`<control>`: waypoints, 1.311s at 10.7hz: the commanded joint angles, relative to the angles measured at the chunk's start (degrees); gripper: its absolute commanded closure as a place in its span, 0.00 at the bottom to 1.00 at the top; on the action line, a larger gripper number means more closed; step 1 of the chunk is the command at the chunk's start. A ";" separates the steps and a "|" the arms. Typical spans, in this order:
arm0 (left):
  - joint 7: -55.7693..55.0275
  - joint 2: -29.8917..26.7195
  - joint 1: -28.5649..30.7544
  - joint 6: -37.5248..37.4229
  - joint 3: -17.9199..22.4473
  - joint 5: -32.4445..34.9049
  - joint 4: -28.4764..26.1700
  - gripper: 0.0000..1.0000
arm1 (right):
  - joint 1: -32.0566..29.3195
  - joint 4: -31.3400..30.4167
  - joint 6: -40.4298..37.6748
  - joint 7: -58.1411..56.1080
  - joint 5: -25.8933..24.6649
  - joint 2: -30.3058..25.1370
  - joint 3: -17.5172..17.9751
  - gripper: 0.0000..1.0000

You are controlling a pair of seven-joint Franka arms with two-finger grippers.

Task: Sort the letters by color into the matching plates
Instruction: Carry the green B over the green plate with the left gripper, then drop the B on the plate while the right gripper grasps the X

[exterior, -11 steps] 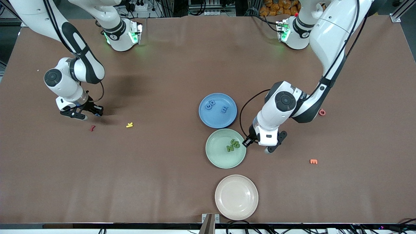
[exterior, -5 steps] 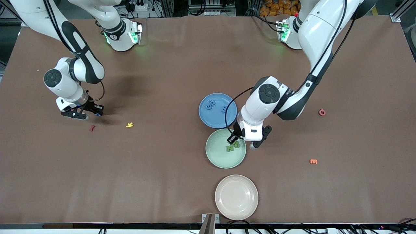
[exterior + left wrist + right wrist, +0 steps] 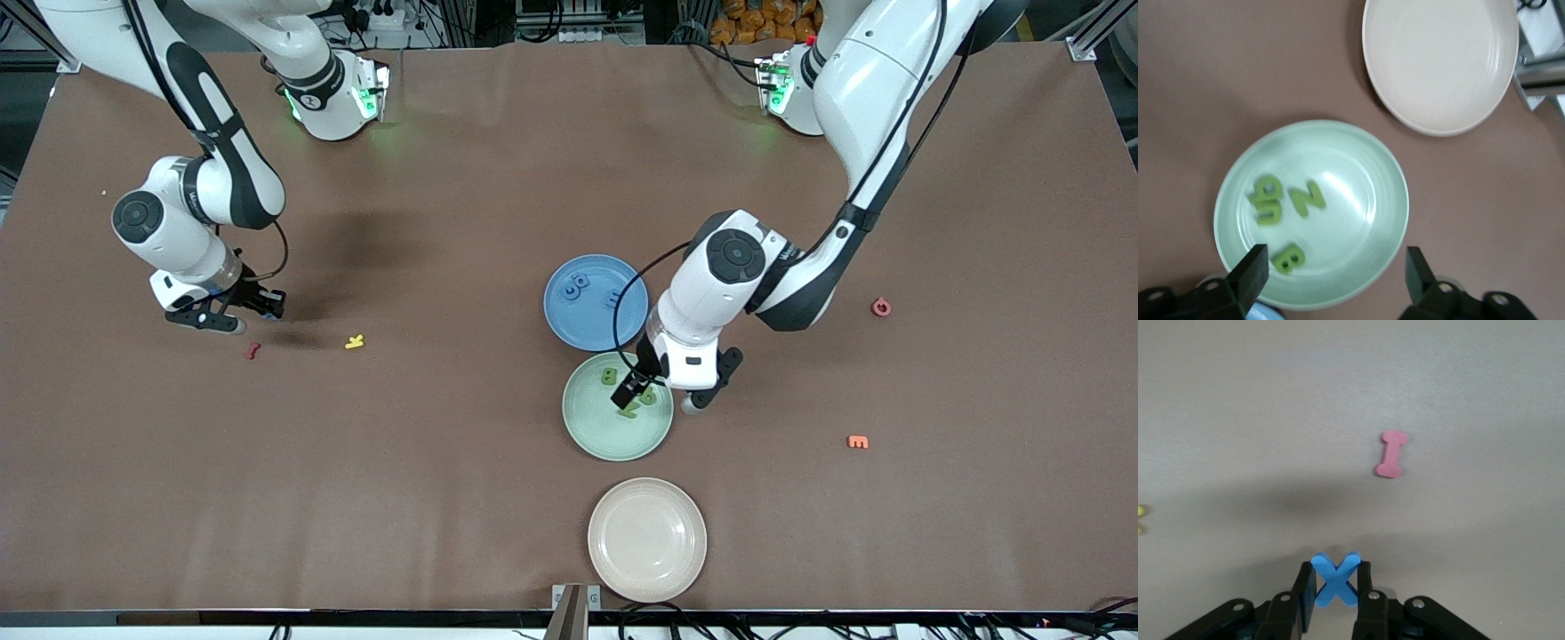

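Note:
My left gripper [image 3: 633, 391] hangs open and empty over the pale green plate [image 3: 591, 436]. In the left wrist view [image 3: 1335, 270] its jaws stand wide apart above the plate [image 3: 1351, 220]. Several green letters lie in that plate, among them a B [image 3: 1289, 259] [image 3: 610, 375] and an N [image 3: 1308, 199]. The blue plate [image 3: 569, 324] lies just farther from the front camera and holds blue letters [image 3: 578, 284]. My right gripper [image 3: 265, 308] is shut on a blue X [image 3: 1336, 579], held low over the bare table at the right arm's end.
A cream plate [image 3: 647, 539] [image 3: 1438, 60] lies nearest the front camera. A red-pink letter I [image 3: 253, 351] [image 3: 1391, 453] and a yellow K [image 3: 355, 341] lie near my right gripper. An orange letter [image 3: 858, 442] and a red letter [image 3: 881, 308] lie toward the left arm's end.
My left gripper moved from beside the green plate to over it and opened; a green B now lies in the plate. My right gripper has barely shifted, still holding the X.

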 commanded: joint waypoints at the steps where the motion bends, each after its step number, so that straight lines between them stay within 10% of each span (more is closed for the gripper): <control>1: 7.80 -2.09 0.54 -5.93 6.30 3.93 0.68 0.00 | 4.08 2.34 -5.61 6.90 0.59 -1.98 -0.01 1.00; 14: 54.14 -8.93 13.19 -27.40 7.37 -2.19 -2.46 0.00 | 26.58 15.33 -17.47 40.20 10.96 -0.83 5.79 1.00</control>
